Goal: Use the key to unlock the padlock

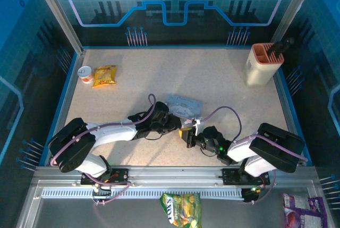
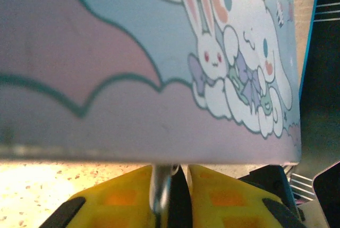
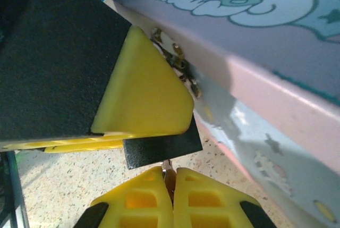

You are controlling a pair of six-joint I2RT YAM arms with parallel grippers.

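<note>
One bunny-print tin (image 2: 106, 52). One padlock (image 2: 160, 188): thin grey metal shackle at the tin's lower edge, pinched by the left gripper (image 2: 170, 180). One key (image 3: 168, 167): thin sliver clamped in the right gripper (image 3: 171, 177), beside the tin.

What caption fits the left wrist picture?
Left gripper pinches a thin metal piece at the bunny tin's edge.

The tin (image 2: 106, 121) is lilac and pale blue with white rabbits, the right gripper (image 3: 172, 180) yellow and black.
</note>
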